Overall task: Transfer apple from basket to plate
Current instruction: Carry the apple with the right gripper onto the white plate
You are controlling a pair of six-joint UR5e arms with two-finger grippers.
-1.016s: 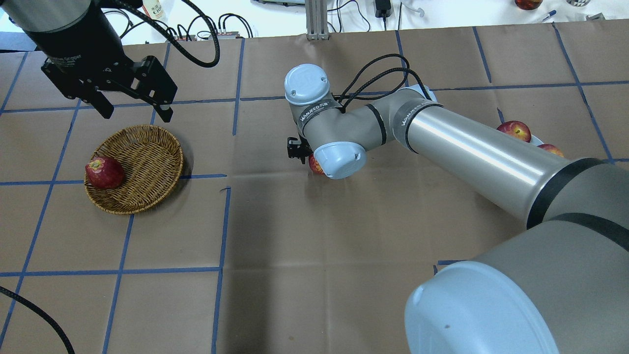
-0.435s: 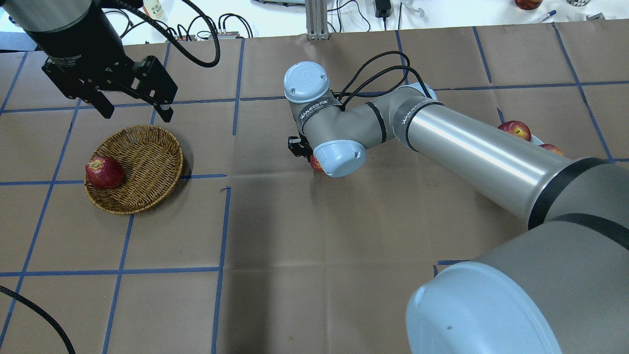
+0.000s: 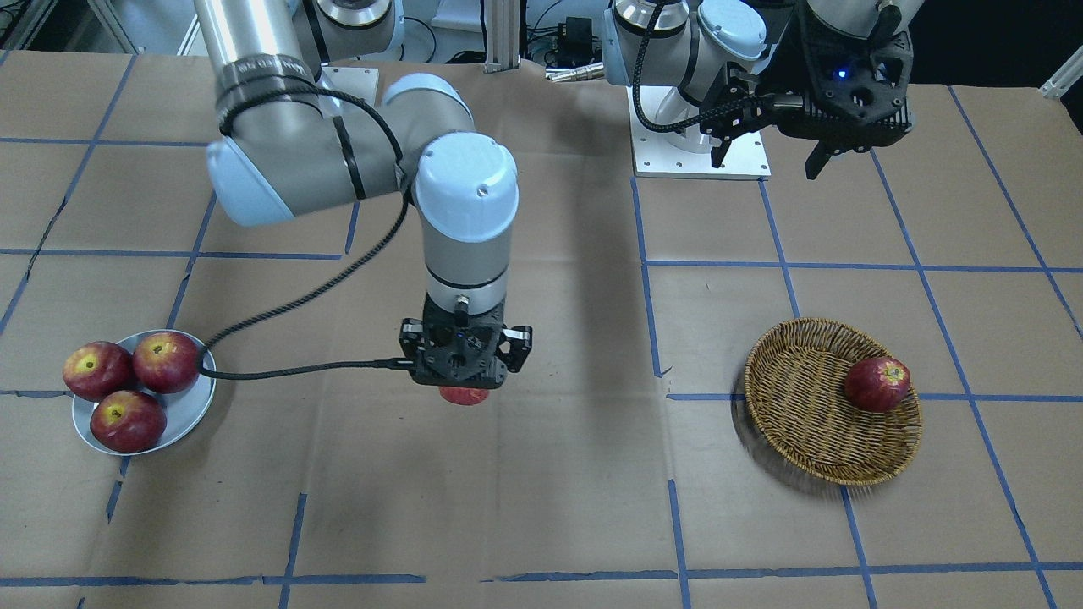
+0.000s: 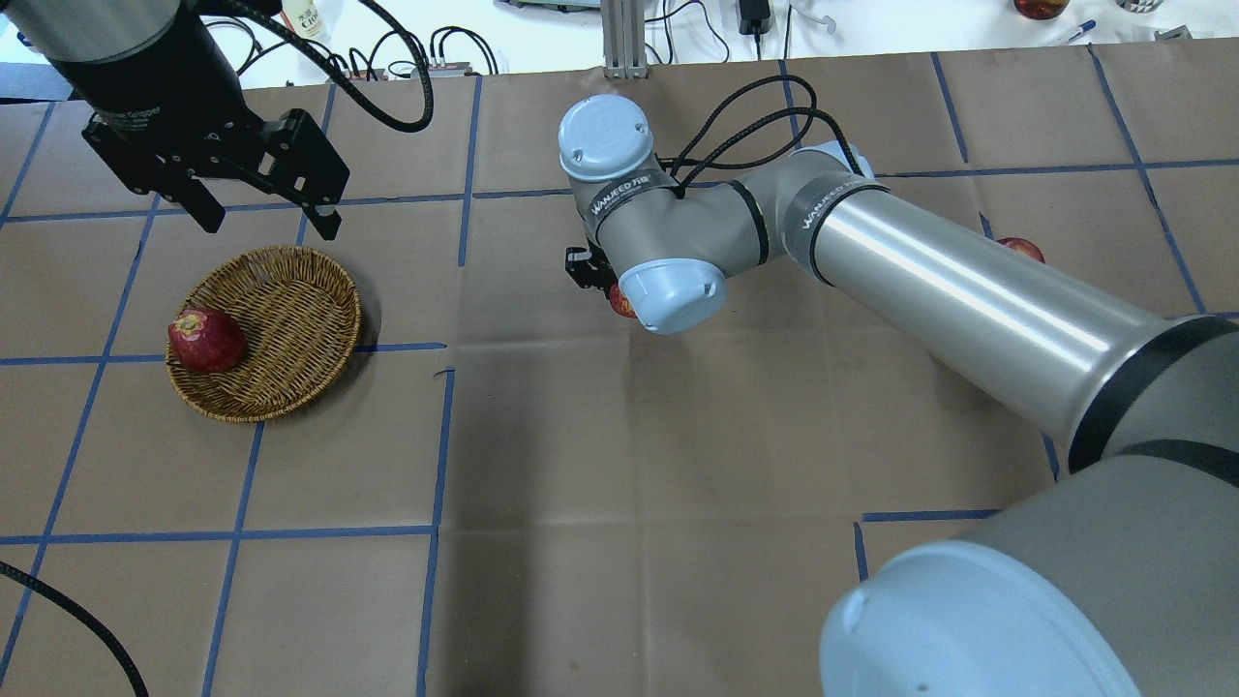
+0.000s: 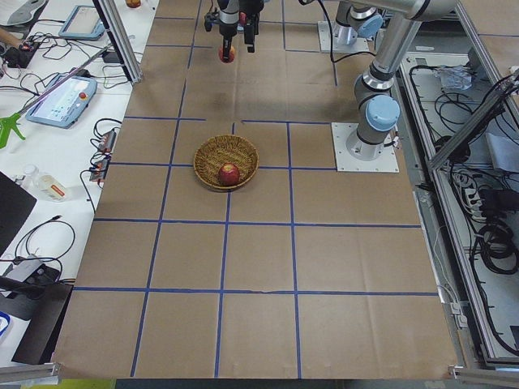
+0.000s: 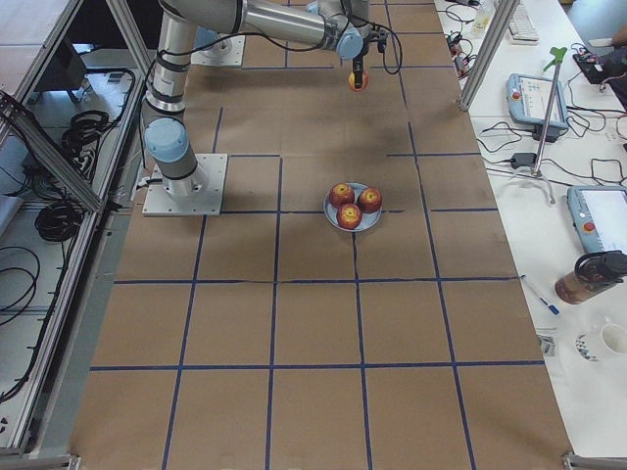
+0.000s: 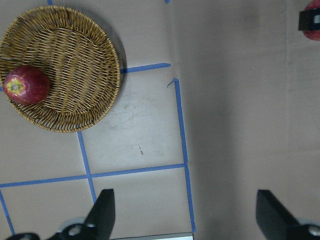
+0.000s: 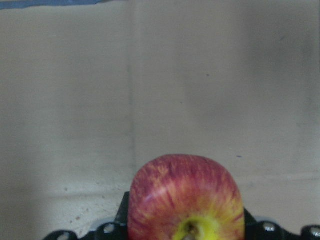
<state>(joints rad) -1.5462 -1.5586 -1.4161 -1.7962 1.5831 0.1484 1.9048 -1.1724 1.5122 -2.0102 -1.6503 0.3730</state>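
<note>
Looks like the carrying step, with the apple [image 8: 185, 195] held tight in the right gripper [image 3: 464, 376] up over the table [image 3: 550, 474] between the basket [image 3: 795, 423] and the plate [image 3: 190, 419], and the left gripper [image 4: 269, 218] wide open near the basket; next, go to the plate, lower softly beside the three apples [image 3: 167, 362], let go.

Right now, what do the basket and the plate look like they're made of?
The basket looks like woven wicker, golden-brown and matte: interlaced strands show plainly. The plate seems glazed ceramic, or perhaps melamine: pale grey-white, smooth, with a slight sheen; the pictures cannot settle which.
</note>
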